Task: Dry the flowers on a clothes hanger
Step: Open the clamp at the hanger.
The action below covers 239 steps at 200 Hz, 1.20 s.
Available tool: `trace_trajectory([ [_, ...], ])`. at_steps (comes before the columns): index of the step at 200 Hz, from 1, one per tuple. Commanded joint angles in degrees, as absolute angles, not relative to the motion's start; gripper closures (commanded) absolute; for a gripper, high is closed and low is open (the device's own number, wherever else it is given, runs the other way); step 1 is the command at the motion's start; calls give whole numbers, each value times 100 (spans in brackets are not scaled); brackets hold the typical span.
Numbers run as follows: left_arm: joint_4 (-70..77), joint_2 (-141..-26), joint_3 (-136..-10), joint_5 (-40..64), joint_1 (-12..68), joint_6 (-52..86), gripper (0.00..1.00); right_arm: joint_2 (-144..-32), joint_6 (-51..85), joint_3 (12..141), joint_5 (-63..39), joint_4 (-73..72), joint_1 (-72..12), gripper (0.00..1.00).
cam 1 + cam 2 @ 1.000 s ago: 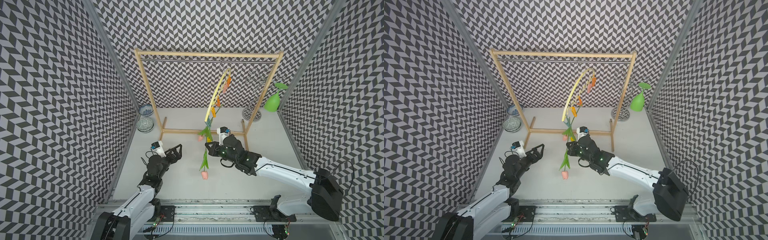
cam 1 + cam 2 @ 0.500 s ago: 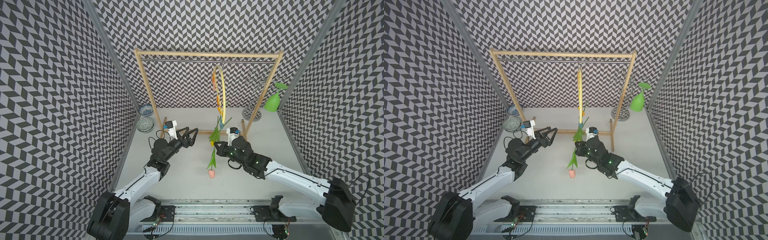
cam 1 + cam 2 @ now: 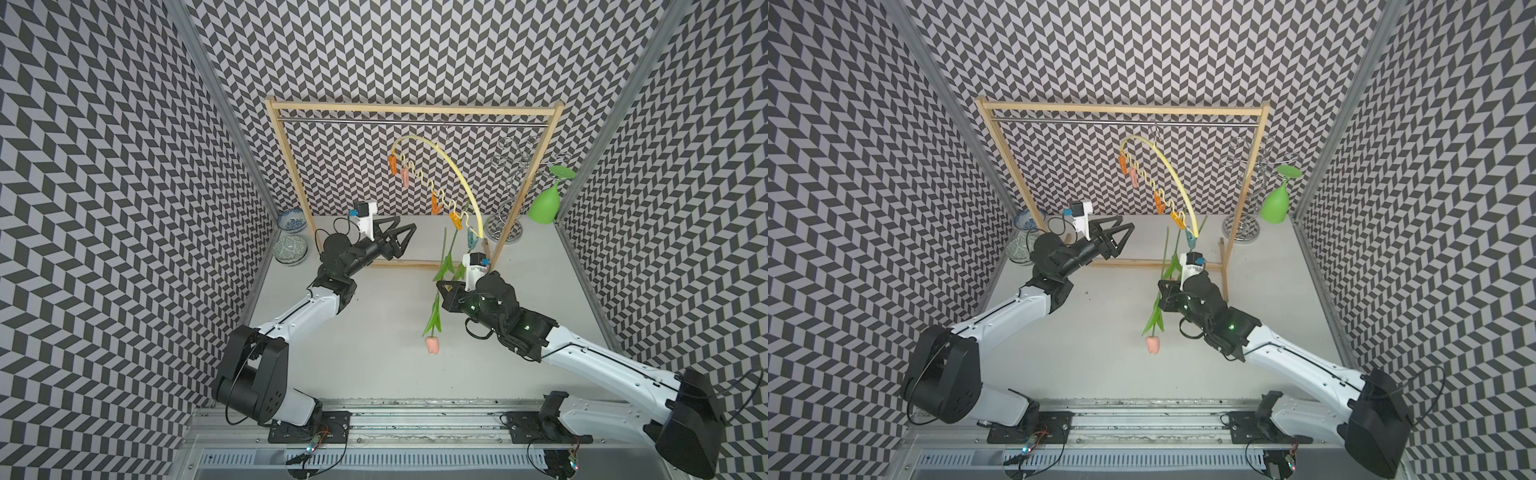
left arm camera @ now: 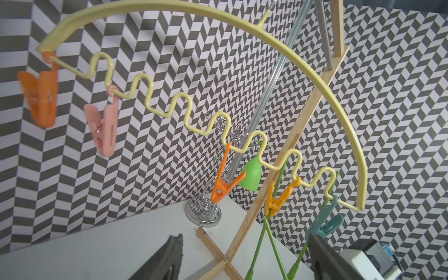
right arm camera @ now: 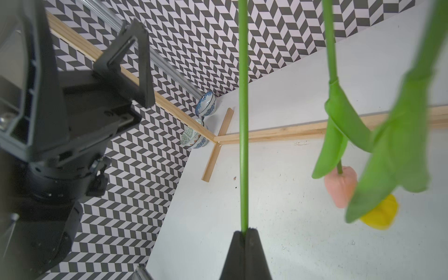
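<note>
The left gripper [image 3: 397,237] is raised above the counter [image 3: 374,332] and points toward the clothes hanger [image 3: 457,170]. Its jaws stand wide apart. In the left wrist view the two dark fingers [image 4: 169,257] are at the two sides of the picture and grasp nothing. They touch neither the hanger nor any stem.

The right gripper [image 5: 244,234] is clenched on one thin green stem [image 5: 243,121], and the jaws meet around it with no gap. A pink head belongs to this stem.

The clothes hanger hangs by its hook from the metal rail [image 3: 374,121] of the wooden rack [image 3: 415,109] and is strongly tilted. The end with the orange peg [image 4: 41,97] and the pink peg [image 4: 104,131] is high. The end with the blue-green peg [image 4: 324,220] is low, near the right post of the rack.

The other flowers [image 3: 435,320] hang from this low end, heads downward. In the left wrist view two stems cross at the yellow-orange peg [image 4: 274,203], and a third comes down beneath the blue-green peg. In both top views a pink head [image 3: 432,356] [image 3: 1152,345] hangs at the bottom of a stem that the tips of the right gripper hold. In the right wrist view a pink head and a yellow head [image 5: 380,213] hang close together among broad green leaves [image 5: 339,116], apart from the held stem.
</note>
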State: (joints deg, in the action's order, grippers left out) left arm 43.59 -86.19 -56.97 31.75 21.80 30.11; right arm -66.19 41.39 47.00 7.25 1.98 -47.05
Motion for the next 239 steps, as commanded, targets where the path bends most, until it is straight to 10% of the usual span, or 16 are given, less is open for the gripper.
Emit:
trace_trajectory([
  [1, 4070, -8965, -6244, 3596, 2237, 2609, 18, -6751, 3885, 4991, 666, 122, -4650, 100],
  [117, 4664, -9661, -6778, 2858, 2732, 14, 22, -7465, 3585, 5487, 745, -74, -4081, 100],
  [239, 3841, -10369, -7905, 2642, 2827, 184, 24, -7684, 3143, 6018, 835, 88, -3964, 100],
])
